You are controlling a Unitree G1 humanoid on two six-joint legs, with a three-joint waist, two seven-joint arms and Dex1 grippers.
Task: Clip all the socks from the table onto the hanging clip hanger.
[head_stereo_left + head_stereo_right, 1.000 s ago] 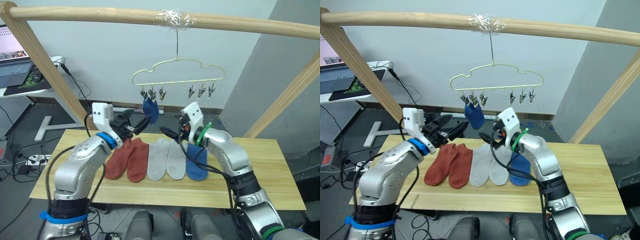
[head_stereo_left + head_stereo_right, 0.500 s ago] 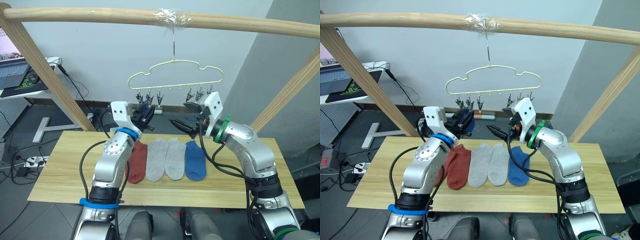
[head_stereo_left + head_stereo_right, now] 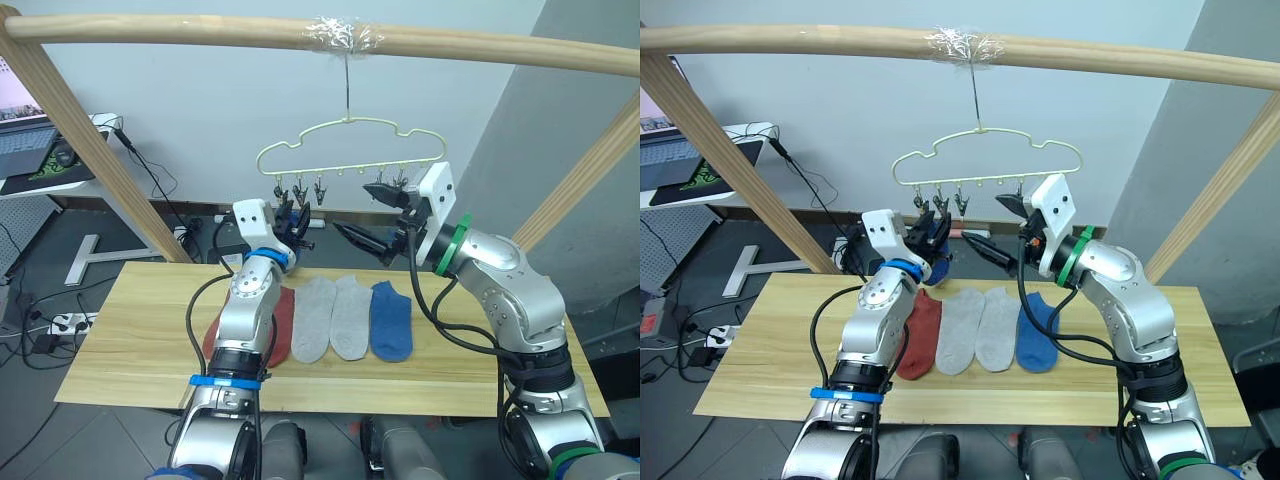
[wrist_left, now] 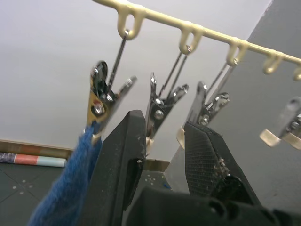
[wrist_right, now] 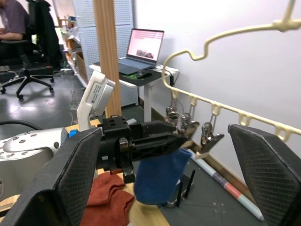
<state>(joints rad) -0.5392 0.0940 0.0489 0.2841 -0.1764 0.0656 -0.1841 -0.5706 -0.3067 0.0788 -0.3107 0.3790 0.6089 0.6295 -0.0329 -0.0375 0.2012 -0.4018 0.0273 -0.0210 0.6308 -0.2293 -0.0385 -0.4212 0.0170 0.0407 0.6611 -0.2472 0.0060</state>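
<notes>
Left eye view: on the table (image 3: 120,350) lie the socks, toward the back: one red sock (image 3: 279,325) with a second partly behind the left arm, two grey socks (image 3: 332,316), and one blue sock (image 3: 391,320).

Higher up, the left gripper (image 4: 162,155) is at the clips of the hanger (image 3: 345,142), its fingers (image 4: 120,160) a little apart around the second clip (image 4: 157,106), not pinching cloth. A second blue sock (image 4: 66,181) hangs from the first clip (image 4: 99,101), just beside this gripper. The right gripper (image 5: 167,169) has its fingers spread wide and holds nothing.

I judge that this sock is already clipped. To do the step well, the left gripper should go back slowly and straight, without catching the hanging sock or swinging the hanger. A pull to the side could drag the sock out of the clip.

Farther back, the hanger hook hangs from the wooden pole (image 3: 300,32).
</notes>
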